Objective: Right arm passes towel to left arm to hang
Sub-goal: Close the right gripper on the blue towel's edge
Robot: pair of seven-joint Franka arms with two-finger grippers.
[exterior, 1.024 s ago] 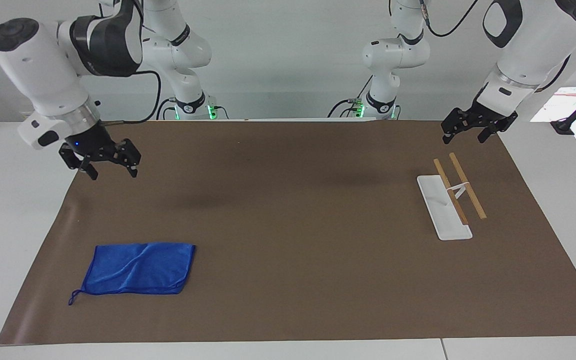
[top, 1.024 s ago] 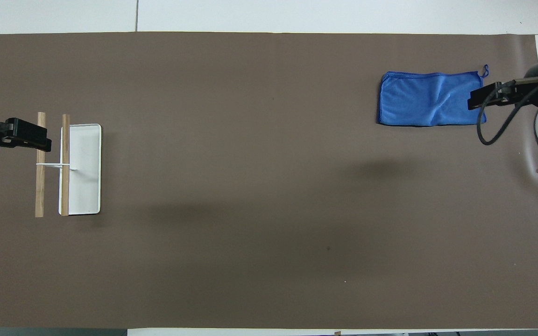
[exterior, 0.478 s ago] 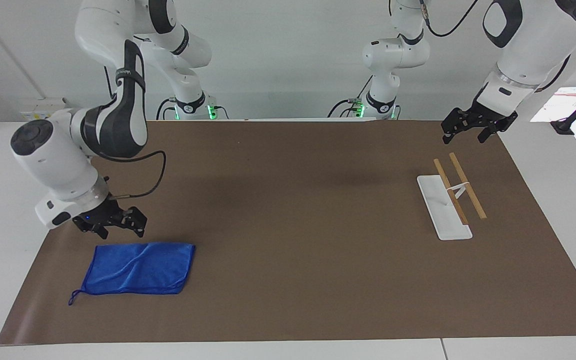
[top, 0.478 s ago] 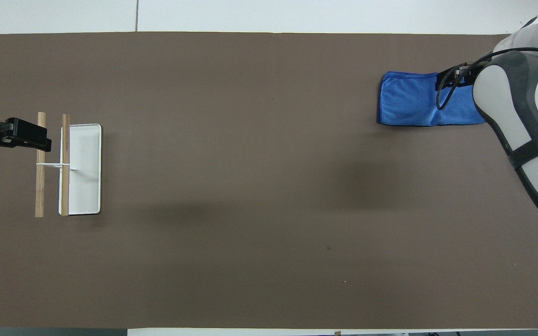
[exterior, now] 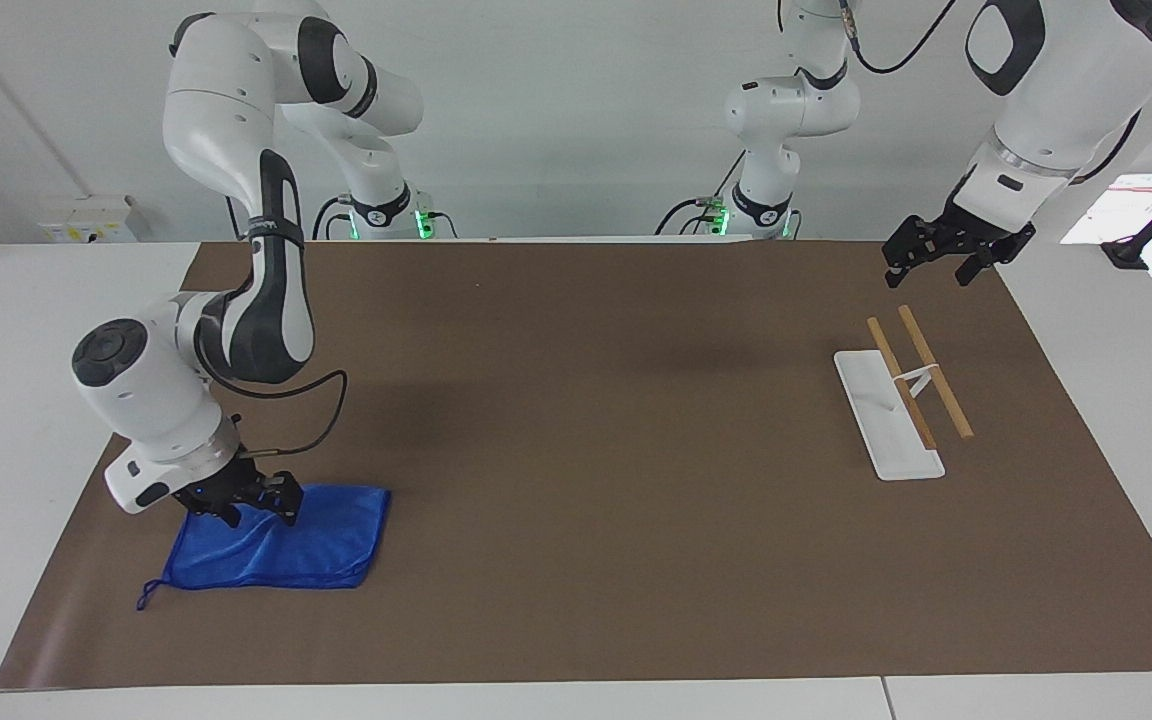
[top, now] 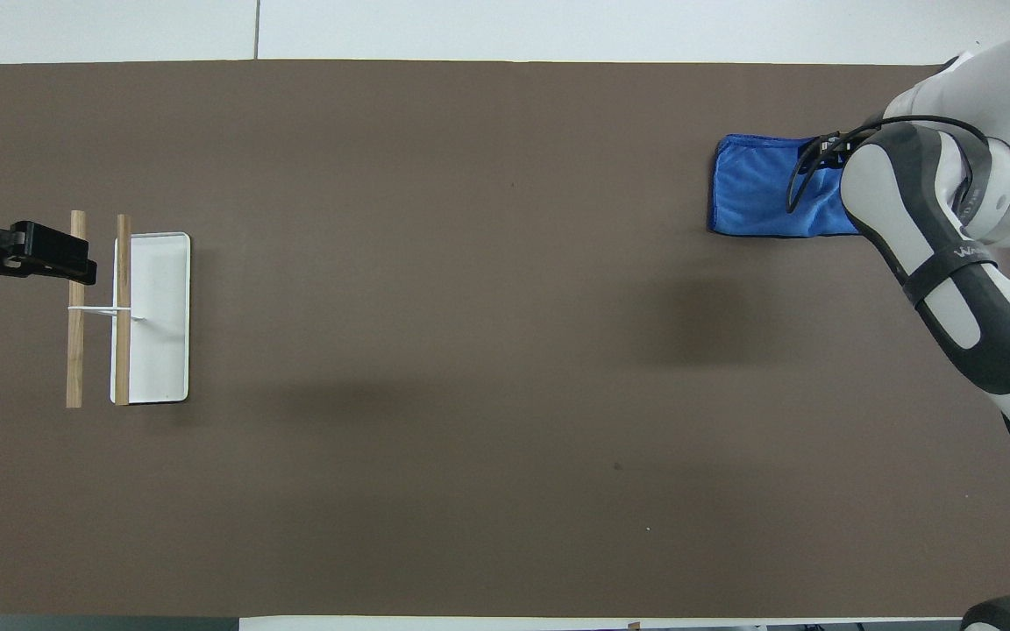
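The blue towel (exterior: 321, 540) lies flat on the brown mat toward the right arm's end of the table, its cord loop (exterior: 146, 596) at the corner farthest from the robots. My right gripper (exterior: 261, 515) is open and just above the towel's edge nearer to the robots, fingers not yet at the cloth. In the overhead view the right arm covers part of the towel (top: 755, 188) and the loop. My left gripper (exterior: 926, 278) is open and empty, held above the mat's edge beside the rack; that arm waits. It also shows in the overhead view (top: 75, 261).
A towel rack with a white base (exterior: 881, 420) and two wooden rods (exterior: 936, 375) stands toward the left arm's end of the table; it also shows in the overhead view (top: 159, 350). A brown mat (exterior: 596, 420) covers the table.
My right arm has swung out and down from above the mat's corner near the robots to the towel, and its gripper is still coming down above it. The left arm and towel have not moved.
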